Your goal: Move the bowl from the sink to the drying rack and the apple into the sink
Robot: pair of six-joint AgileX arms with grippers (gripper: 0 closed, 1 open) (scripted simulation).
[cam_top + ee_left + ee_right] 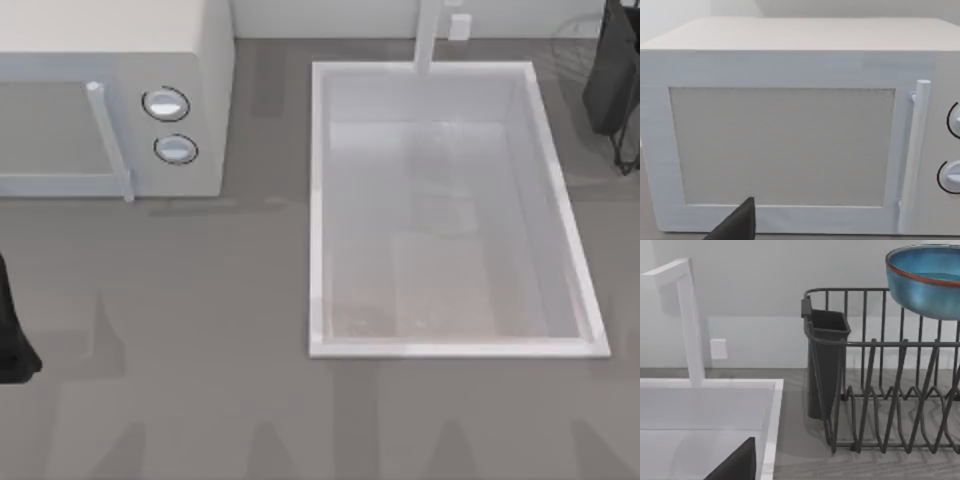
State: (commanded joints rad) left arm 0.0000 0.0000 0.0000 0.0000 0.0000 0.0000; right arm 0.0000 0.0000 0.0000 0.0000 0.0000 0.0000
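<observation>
**Blue bowl over the rack**

Glossy blue bowl [930, 282] sits high over the drying rack [880, 395], beyond my right arm [612, 80]; that gripper is not gripping it. Likely rigid, slick, breakable: hold by the rim. Sink [318, 200] lies just beside. Left arm [10, 330] parked facing the microwave [790, 140].

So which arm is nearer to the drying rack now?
The right arm. It is at the table's right side, in front of the drying rack. The left arm sits at the table's left edge, facing the microwave.
</observation>
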